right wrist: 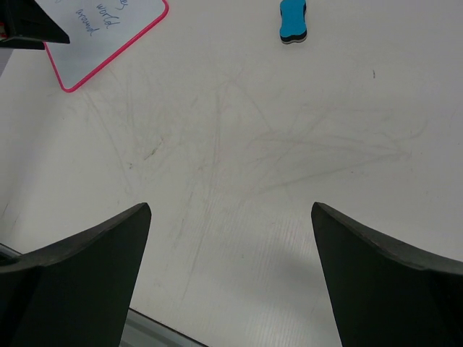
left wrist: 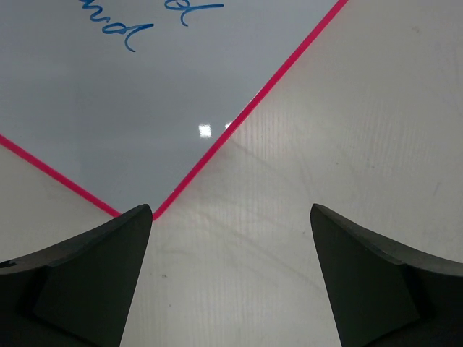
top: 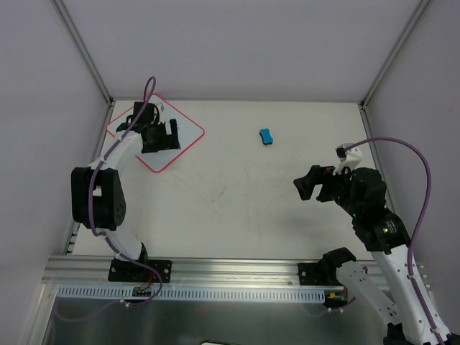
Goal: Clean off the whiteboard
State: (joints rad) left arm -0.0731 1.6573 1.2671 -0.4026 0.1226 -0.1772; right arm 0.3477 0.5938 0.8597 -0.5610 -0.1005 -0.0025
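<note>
Right wrist shows handwriting on the whiteboard [right wrist: 116,32], blue eraser [right wrist: 293,20] well apart.

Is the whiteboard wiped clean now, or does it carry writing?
Not clean. Blue handwriting shows on the whiteboard in the left wrist view, and the right wrist view shows written lines too.

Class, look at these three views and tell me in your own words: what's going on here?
The left claw hangs open over a corner of the whiteboard, holding nothing. Blue handwriting shows on the board, so erasing is not done. The blue eraser lies on the table, apart from both claws. The right claw is open and empty above the table.
</note>
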